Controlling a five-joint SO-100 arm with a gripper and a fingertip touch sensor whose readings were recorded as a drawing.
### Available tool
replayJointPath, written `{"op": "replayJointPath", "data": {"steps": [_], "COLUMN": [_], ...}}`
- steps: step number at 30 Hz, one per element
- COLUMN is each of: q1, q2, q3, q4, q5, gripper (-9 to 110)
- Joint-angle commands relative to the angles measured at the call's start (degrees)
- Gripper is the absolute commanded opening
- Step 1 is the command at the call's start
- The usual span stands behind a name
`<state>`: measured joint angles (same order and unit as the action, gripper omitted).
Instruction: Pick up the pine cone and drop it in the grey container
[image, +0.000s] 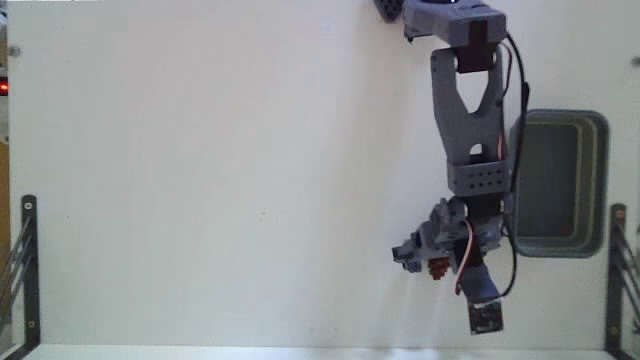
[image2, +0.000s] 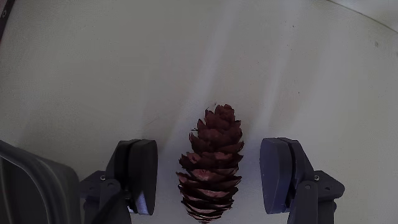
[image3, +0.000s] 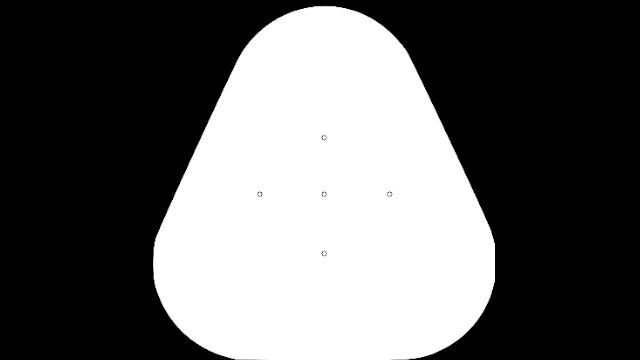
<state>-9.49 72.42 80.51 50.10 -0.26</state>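
Gripper (image2: 211, 180) spread wide around the pine cone (image2: 213, 163), neither finger touching.
Grey container (image: 602, 180) at the arm's three o'clock in the fixed view, seemingly empty.

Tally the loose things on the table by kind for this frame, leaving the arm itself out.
Pine cone: 1, reddish-brown, lying between the open gripper fingers, apart from both.
Grey container: 1, blue-grey tub at the right edge in the fixed view.
Total: 2
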Motion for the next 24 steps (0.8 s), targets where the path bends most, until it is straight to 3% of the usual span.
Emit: {"op": "replayJointPath", "data": {"steps": [1, 24], "q1": [-0.9, -0.9], "q2": [2.5, 2.5], "q3": [-0.3, -0.3], "q4": [-1.0, -1.0], "q5": [0.3, 0.3], "gripper": [103, 96]}}
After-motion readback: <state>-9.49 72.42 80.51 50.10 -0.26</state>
